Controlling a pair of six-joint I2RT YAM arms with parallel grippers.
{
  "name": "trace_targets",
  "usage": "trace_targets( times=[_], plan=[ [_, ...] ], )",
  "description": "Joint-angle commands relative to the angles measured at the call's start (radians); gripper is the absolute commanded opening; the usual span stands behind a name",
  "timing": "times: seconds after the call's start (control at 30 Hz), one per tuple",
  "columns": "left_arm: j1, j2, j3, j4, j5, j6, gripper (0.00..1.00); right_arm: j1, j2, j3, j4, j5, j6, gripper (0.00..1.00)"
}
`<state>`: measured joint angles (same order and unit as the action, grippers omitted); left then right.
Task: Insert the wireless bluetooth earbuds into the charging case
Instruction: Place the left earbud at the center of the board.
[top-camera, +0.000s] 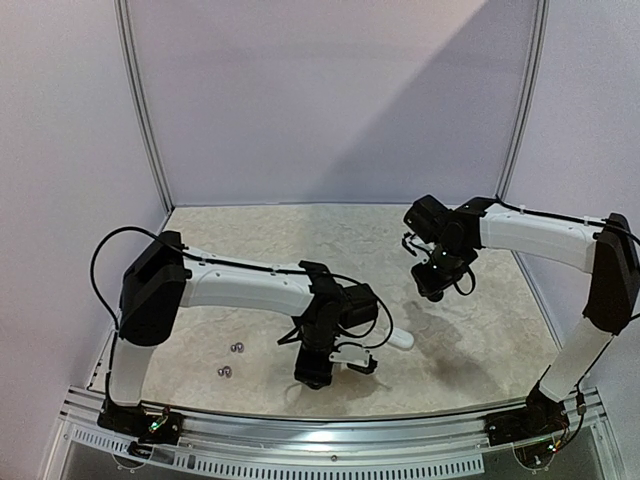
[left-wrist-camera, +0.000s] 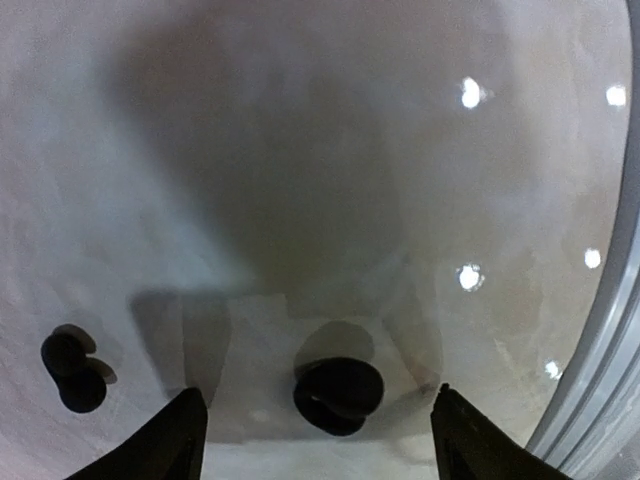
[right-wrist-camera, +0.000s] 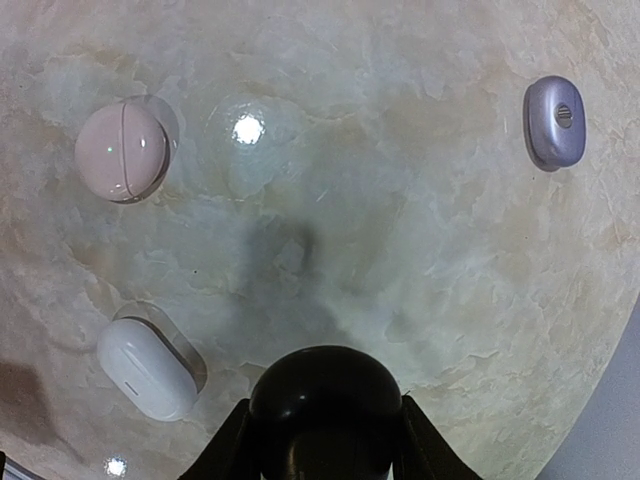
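Observation:
My left gripper (left-wrist-camera: 316, 392) stands open, low over the table near its front edge. A black earbud (left-wrist-camera: 338, 396) lies on the surface between the two fingertips, touching neither. Further left lies one more dark earbud. From above, the left gripper (top-camera: 315, 376) points straight down, with two small earbuds (top-camera: 232, 360) on the table to its left. My right gripper (right-wrist-camera: 322, 402) is shut on a rounded black charging case (right-wrist-camera: 325, 400), held above the table at the back right (top-camera: 432, 284).
Under the right gripper lie a round pink case (right-wrist-camera: 122, 150), a white oval case (right-wrist-camera: 145, 368) and a lavender case (right-wrist-camera: 554, 122). A white case (top-camera: 400, 340) shows just right of the left gripper. The metal front rail (left-wrist-camera: 600, 350) runs close by.

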<state>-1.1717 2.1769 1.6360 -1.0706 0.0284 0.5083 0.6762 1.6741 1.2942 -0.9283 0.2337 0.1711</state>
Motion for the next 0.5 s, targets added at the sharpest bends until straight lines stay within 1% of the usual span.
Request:
trace_targets(
  times=[0.0, 0.03, 0.07, 0.17, 0.23, 0.37, 0.47],
  plan=[
    [0.0, -0.072, -0.061, 0.03, -0.025, 0.022, 0.9, 0.008, -0.045, 0.008, -0.022, 0.015, 0.0, 0.13],
    [0.001, -0.09, -0.061, 0.023, -0.025, 0.026, 0.98, 0.009, -0.049, 0.014, -0.025, 0.014, 0.001, 0.13],
    [0.001, -0.109, -0.056, 0.005, -0.025, 0.033, 0.99, 0.009, -0.05, 0.02, -0.027, 0.012, 0.001, 0.13],
    [0.001, -0.179, -0.044, -0.047, -0.01, 0.056, 0.99, 0.008, -0.05, 0.043, -0.03, 0.004, 0.001, 0.13],
    [0.003, -0.238, -0.038, -0.083, -0.024, 0.078, 0.99, 0.009, -0.044, 0.063, -0.032, -0.001, -0.002, 0.13],
    [0.031, -0.364, -0.039, -0.165, -0.153, 0.141, 0.99, 0.008, -0.017, 0.126, -0.05, -0.005, -0.011, 0.13],
    [0.095, -0.467, -0.05, -0.203, -0.226, 0.153, 0.99, 0.008, 0.015, 0.19, -0.069, -0.007, -0.012, 0.12]
  ],
)
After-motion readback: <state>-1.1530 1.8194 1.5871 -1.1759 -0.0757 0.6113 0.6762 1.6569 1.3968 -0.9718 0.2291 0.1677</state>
